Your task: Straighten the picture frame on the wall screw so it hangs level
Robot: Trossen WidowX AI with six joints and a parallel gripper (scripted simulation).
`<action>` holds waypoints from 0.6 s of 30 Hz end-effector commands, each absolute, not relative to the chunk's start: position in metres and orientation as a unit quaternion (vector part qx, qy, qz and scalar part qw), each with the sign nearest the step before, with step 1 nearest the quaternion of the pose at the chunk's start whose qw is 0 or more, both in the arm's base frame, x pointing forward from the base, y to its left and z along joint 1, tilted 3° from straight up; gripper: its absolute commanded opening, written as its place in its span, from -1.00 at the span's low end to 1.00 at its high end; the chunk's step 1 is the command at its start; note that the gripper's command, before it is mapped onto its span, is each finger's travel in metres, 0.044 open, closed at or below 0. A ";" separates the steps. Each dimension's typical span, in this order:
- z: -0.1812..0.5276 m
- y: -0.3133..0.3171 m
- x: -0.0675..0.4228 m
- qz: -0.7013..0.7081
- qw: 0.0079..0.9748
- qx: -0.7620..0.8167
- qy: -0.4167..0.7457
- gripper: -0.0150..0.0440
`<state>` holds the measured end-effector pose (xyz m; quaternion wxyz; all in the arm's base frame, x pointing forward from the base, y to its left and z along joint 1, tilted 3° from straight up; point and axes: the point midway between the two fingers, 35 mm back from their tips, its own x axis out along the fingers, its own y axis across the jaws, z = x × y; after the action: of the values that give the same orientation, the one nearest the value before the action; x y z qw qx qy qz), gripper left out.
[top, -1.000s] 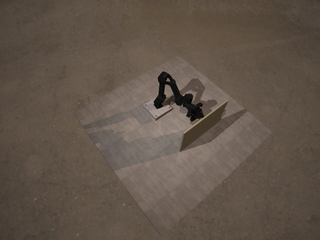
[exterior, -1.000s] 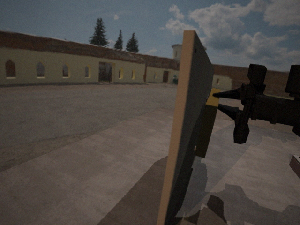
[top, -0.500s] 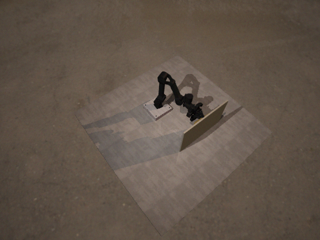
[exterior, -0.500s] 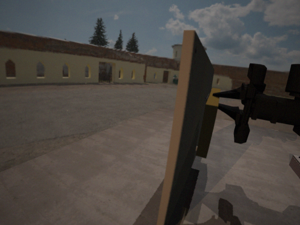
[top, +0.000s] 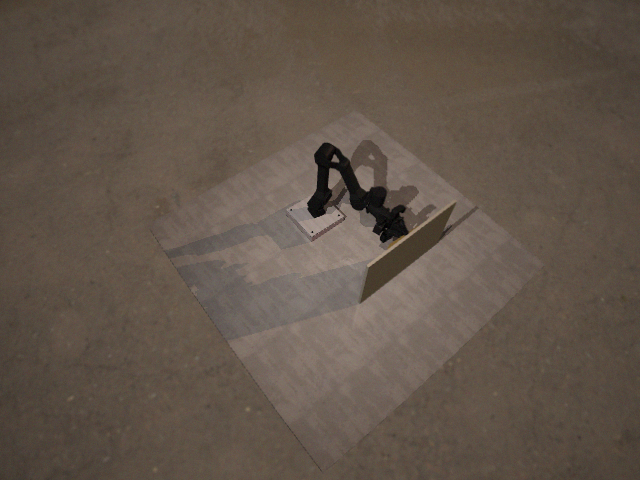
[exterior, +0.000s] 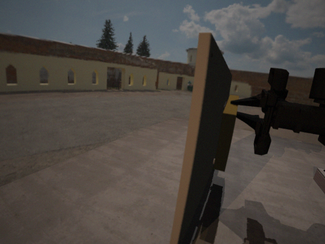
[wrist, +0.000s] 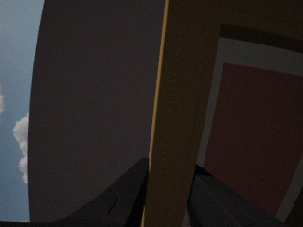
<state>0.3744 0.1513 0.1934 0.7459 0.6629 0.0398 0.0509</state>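
Observation:
A yellow picture frame (exterior: 227, 136) (wrist: 182, 82) hangs on the dark face of an upright wall panel (top: 408, 253) (exterior: 207, 113) (wrist: 95, 89). In the wrist view its side bar runs tilted, with a white mat and a dark red picture (wrist: 253, 132) inside. My gripper (top: 392, 233) (exterior: 234, 109) (wrist: 167, 166) reaches in from the arm's side and is shut on the frame's yellow bar near its upper corner, one finger on each side. The screw and the notched strip are hidden behind the frame.
The arm's white base plate (top: 315, 221) (exterior: 320, 176) sits on a grey floor mat (top: 336, 335) beside the panel. The panel stands on the mat's right part and casts a long shadow. Bare ground and distant buildings (exterior: 78, 75) surround the mat.

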 end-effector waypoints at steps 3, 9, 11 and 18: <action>0.200 0.152 0.375 0.056 0.742 0.667 0.035 -0.49; 0.201 0.152 0.375 0.056 0.742 0.667 0.035 -0.49; 0.201 0.152 0.375 0.056 0.742 0.667 0.035 -0.49; 0.200 0.152 0.375 0.056 0.742 0.667 0.035 -0.49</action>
<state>0.3742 0.1519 0.1976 0.7452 0.6636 0.0389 0.0527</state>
